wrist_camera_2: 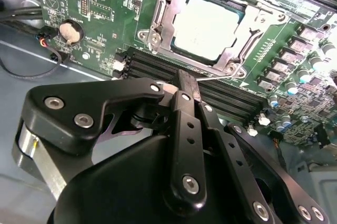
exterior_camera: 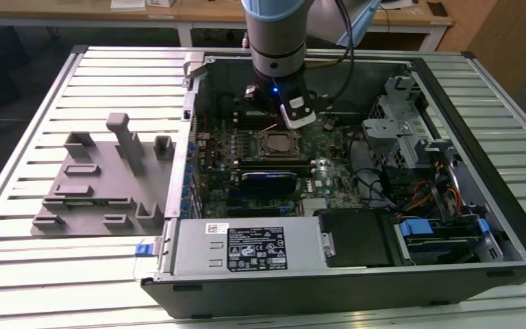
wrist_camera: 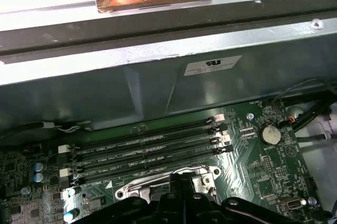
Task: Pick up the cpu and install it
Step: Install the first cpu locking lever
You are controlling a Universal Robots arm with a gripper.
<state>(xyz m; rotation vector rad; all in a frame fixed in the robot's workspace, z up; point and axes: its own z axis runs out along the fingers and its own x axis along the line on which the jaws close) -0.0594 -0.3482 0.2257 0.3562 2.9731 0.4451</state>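
In the second wrist view the gripper [wrist_camera_2: 185, 85] sits closest, its black linkage wide at the base and its two fingers [wrist_camera_2: 181, 129] drawn together to one narrow tip, clenched with nothing between them. That tip hangs over the dark memory slots [wrist_camera_2: 221, 95] just beside the processor socket; whether it touches them cannot be told. Just past the slots lies the cpu [wrist_camera_2: 208, 27], flat and pale silver, seated in the socket with the metal socket frame [wrist_camera_2: 160, 13] around its edges, apart from the gripper. A coin battery [wrist_camera_2: 70, 32] sits on the green motherboard [wrist_camera_2: 105, 3] off to one side. In the exterior view the labelled power supply [exterior_camera: 244, 250] fills the near end of the open computer case [exterior_camera: 336, 291], and a grey fixture block [exterior_camera: 107, 178] rests on the slatted table [exterior_camera: 25, 274] on the exterior view's left. Mid-case, the arm [exterior_camera: 277, 41] comes down, wrist slightly tilted, a blue light [exterior_camera: 275, 89] lit on it, ending just above the socket area. Wooden desks [exterior_camera: 208, 10] stand farthest back.
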